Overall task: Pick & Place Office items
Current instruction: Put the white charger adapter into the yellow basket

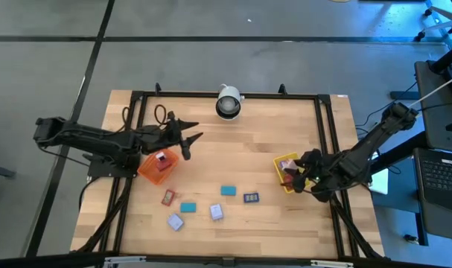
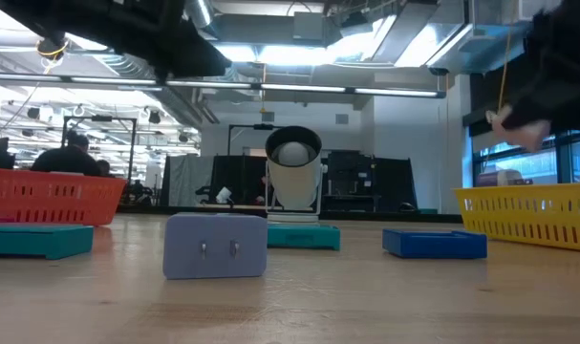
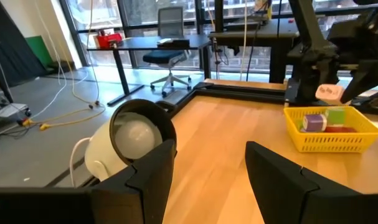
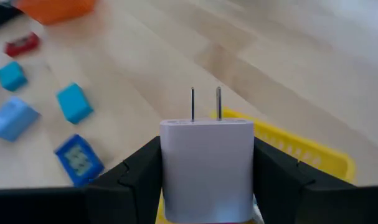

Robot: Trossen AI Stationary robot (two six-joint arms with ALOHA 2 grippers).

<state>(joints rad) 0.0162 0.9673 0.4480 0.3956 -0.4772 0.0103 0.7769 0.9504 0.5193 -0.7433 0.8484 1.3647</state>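
My right gripper (image 1: 293,173) hangs over the yellow tray (image 1: 279,162) at the table's right and is shut on a white plug block (image 4: 207,165) with two metal prongs. The tray holds a few items (image 3: 319,121). My left gripper (image 1: 190,140) stands open in the air beside the orange tray (image 1: 153,173), nothing between its fingers (image 3: 157,180). Loose office items lie flat on the near middle of the table: a red one (image 1: 167,197), two teal (image 1: 188,207) (image 1: 228,190), a dark blue one (image 1: 251,197), two lavender (image 1: 175,222) (image 1: 217,212). My right gripper pinches the white plug block by its two opposite side faces (image 4: 167,168) between its two fingers. The fingers slant down from the table's right side. The prongs (image 4: 205,102) point forward, away from the wrist. The block is lifted clear above the yellow tray's rim (image 4: 294,146).
A white round lamp (image 1: 228,102) stands at the table's far edge in the middle. The orange tray holds a red and white item (image 1: 161,158). A black frame (image 1: 326,134) runs along the table's sides. Bare wood lies between the two trays.
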